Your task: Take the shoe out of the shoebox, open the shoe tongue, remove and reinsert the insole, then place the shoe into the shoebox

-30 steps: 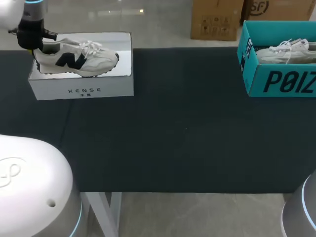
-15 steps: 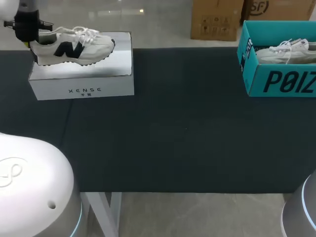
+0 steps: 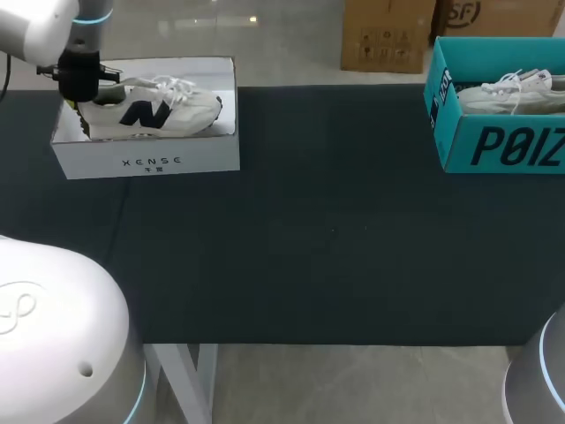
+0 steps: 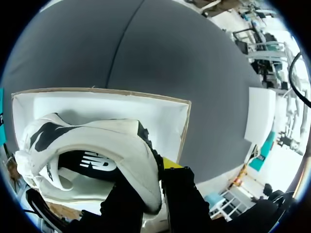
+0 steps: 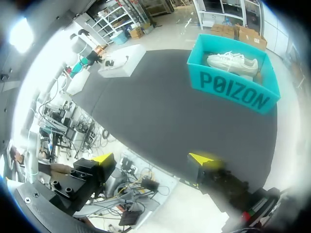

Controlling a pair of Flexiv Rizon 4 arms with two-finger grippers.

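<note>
left tool (image 4: 154,178) clamped on heel of white shoe (image 3: 155,113) over white shoebox (image 3: 146,162), right tool (image 5: 154,162) wide open, empty

The left arm (image 3: 35,22) enters from the far left corner. The left gripper (image 3: 81,87) points downward, with its two fingers clamped from both sides on the heel of the shoe (image 3: 168,113); in the left wrist view only one yellow tip (image 4: 170,162) of it shows. The right gripper (image 5: 153,159) is held high, its yellow-tipped fingers spread wide apart.
</note>
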